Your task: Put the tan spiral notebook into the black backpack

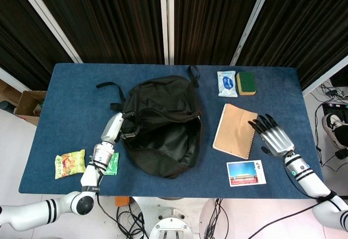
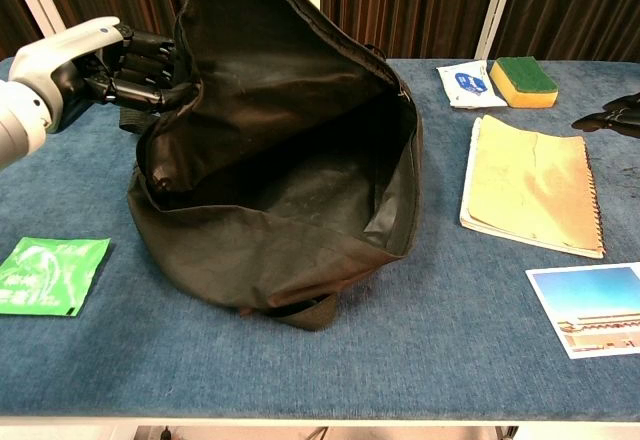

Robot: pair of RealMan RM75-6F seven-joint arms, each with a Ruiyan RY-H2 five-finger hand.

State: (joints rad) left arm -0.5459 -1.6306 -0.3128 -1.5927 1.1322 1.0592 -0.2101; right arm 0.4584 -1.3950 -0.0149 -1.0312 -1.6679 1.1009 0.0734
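My left robot hand [image 2: 125, 70] grips the backpack [image 1: 163, 122] rim; right robot hand [image 1: 273, 134] spread, empty, beside the notebook [image 1: 235, 130]. Risk: flat notebook slips, rim sags shut.

A blue table [image 1: 163, 187] carries a black backpack [image 1: 163, 122] at its middle. Right of the backpack lie a notebook [image 1: 235, 130], a postcard [image 1: 246, 173], a wipes pack [image 1: 227, 83] and a sponge [image 1: 246, 82]; left of it, a green sachet [image 1: 112, 164] and a snack bag [image 1: 69, 163].
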